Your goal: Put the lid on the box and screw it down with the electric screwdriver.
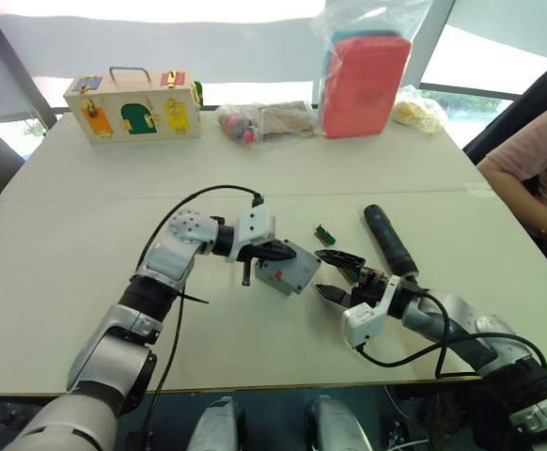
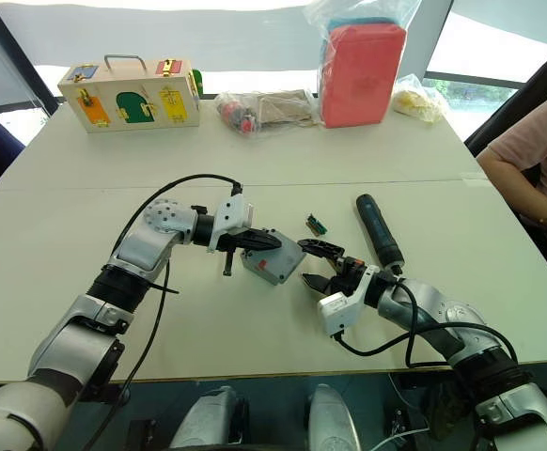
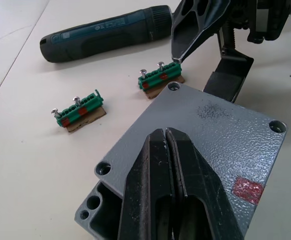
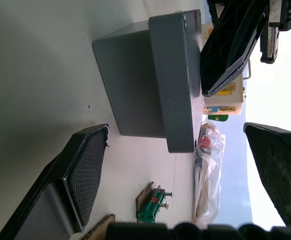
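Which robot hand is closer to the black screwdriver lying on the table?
The right. The right gripper hangs open next to the electric screwdriver, just to its left. The left gripper is farther away, shut and resting on the lid atop the box.

On the white table (image 2: 85, 207), the left gripper (image 2: 272, 241) pressed down on the lid (image 2: 275, 261) of the box (image 2: 262, 268), the right gripper (image 2: 313, 266) gaped beside it — the electric screwdriver (image 2: 378, 231) lay just beyond, a green connector block (image 2: 317, 225) between.
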Controlling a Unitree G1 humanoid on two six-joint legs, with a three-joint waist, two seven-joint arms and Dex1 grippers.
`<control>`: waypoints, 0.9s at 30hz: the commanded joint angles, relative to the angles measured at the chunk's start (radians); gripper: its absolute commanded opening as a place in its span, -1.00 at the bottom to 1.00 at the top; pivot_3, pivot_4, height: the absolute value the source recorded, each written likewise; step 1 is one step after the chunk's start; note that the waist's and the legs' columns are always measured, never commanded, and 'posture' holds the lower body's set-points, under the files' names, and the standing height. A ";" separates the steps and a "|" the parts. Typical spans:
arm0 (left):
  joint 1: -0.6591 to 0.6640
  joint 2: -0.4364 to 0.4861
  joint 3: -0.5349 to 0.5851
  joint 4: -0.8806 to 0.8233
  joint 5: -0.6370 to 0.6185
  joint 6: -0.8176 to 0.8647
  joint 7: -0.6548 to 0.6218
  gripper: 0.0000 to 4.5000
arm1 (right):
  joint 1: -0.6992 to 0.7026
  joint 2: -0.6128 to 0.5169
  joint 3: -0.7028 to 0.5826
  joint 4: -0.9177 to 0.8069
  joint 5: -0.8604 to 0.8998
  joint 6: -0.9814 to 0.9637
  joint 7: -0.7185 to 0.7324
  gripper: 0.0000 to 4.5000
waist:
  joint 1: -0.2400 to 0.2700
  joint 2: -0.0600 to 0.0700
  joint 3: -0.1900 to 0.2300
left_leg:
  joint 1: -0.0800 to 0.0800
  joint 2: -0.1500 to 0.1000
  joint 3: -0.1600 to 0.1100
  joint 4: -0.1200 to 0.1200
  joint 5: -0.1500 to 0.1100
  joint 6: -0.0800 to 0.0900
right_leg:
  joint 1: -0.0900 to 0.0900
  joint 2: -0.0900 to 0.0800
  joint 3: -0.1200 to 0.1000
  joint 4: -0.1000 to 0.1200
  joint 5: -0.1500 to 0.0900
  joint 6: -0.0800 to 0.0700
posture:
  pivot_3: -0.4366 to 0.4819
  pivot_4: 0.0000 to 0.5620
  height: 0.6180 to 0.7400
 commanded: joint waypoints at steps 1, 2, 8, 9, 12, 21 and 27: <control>0.036 0.027 -0.035 0.017 0.049 0.034 -0.002 -1.00 | -0.003 -0.001 -0.024 -0.043 0.160 0.002 0.078 1.00 | -0.001 0.000 0.000 | 0.000 0.000 0.000 0.000 0.000 0.000 | 0.000 0.000 0.000 0.000 0.000 0.000 | -0.05 -0.47 0.83; 0.038 0.029 -0.033 0.012 0.047 0.036 -0.001 -1.00 | -0.002 -0.006 -0.030 -0.060 0.182 0.003 0.095 1.00 | -0.002 0.000 0.000 | 0.000 0.000 0.000 0.000 0.000 0.000 | 0.000 0.000 0.000 0.000 0.000 0.000 | -0.05 -0.47 0.83; 0.041 0.036 -0.027 -0.001 0.041 0.048 0.006 -1.00 | 0.014 -0.009 -0.047 -0.135 0.205 0.023 0.148 0.46 | 0.000 0.000 0.000 | 0.000 0.000 -0.001 0.000 0.000 0.000 | 0.000 0.000 0.000 0.000 0.000 0.000 | -0.05 -0.47 0.83; 0.041 0.036 -0.025 -0.003 0.040 0.050 0.007 -1.00 | 0.017 -0.006 -0.047 -0.145 0.203 0.027 0.155 0.35 | 0.000 0.000 0.000 | 0.000 0.000 -0.001 0.000 0.000 0.000 | 0.000 0.000 0.000 0.000 0.000 0.000 | -0.05 -0.47 0.83; 0.041 0.036 -0.021 -0.010 0.037 0.056 0.007 -1.00 | 0.016 0.012 -0.042 -0.164 0.194 0.044 0.171 -0.21 | 0.000 0.000 0.000 | 0.000 0.000 -0.001 0.000 0.000 0.000 | 0.000 0.000 0.000 0.000 0.000 0.000 | -0.05 -0.47 0.83; 0.049 0.039 -0.021 -0.038 0.026 0.077 0.007 -1.00 | 0.002 0.052 -0.017 -0.146 0.126 0.070 0.186 -0.95 | -0.005 0.000 0.000 | 0.000 0.001 -0.001 0.000 0.000 0.000 | 0.000 0.001 0.000 0.000 0.000 0.000 | -0.05 -0.47 0.83; 0.053 0.039 -0.017 -0.050 0.025 0.086 0.010 -1.00 | 0.015 0.039 -0.032 -0.147 0.111 0.066 0.183 -0.95 | -0.005 0.000 0.000 | 0.001 0.001 -0.001 -0.001 0.000 0.000 | 0.000 0.002 0.000 0.000 0.000 0.000 | -0.05 -0.47 0.83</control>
